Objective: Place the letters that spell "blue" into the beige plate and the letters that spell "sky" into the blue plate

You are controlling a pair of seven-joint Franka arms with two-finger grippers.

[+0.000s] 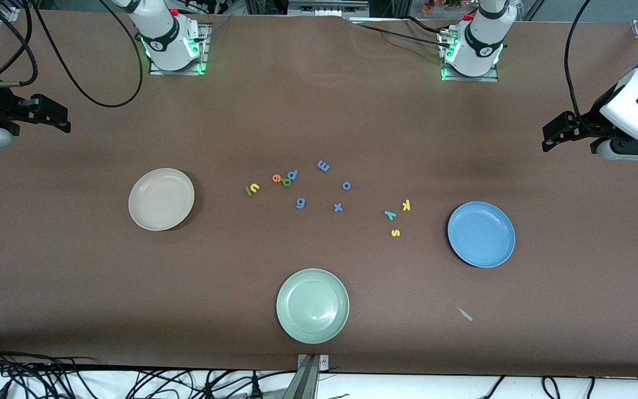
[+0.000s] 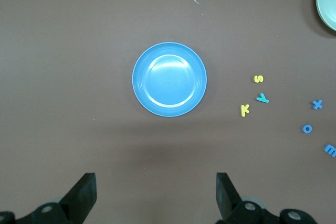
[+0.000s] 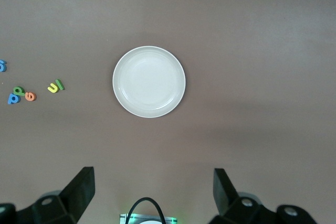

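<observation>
The letters for "blue" lie in a loose cluster near the beige plate (image 1: 161, 199): yellow u (image 1: 255, 187) touching the dark green l (image 1: 248, 191), and the orange e (image 1: 276, 178) beside the green b (image 1: 287, 182), which seems to overlap a blue p (image 1: 292, 175). The k (image 1: 406, 205), y (image 1: 390, 215) and s (image 1: 395, 233) sit near the blue plate (image 1: 481, 234). All look like thin, light foam, soft and apt to skid; pinching each across its narrow edges seems best. Both plates and the pale green plate (image 1: 312, 305) are empty. The left hand (image 2: 155, 195) hangs over the bench near the blue plate, the right hand (image 3: 152, 192) near the beige one, both wide open and holding nothing.
</observation>
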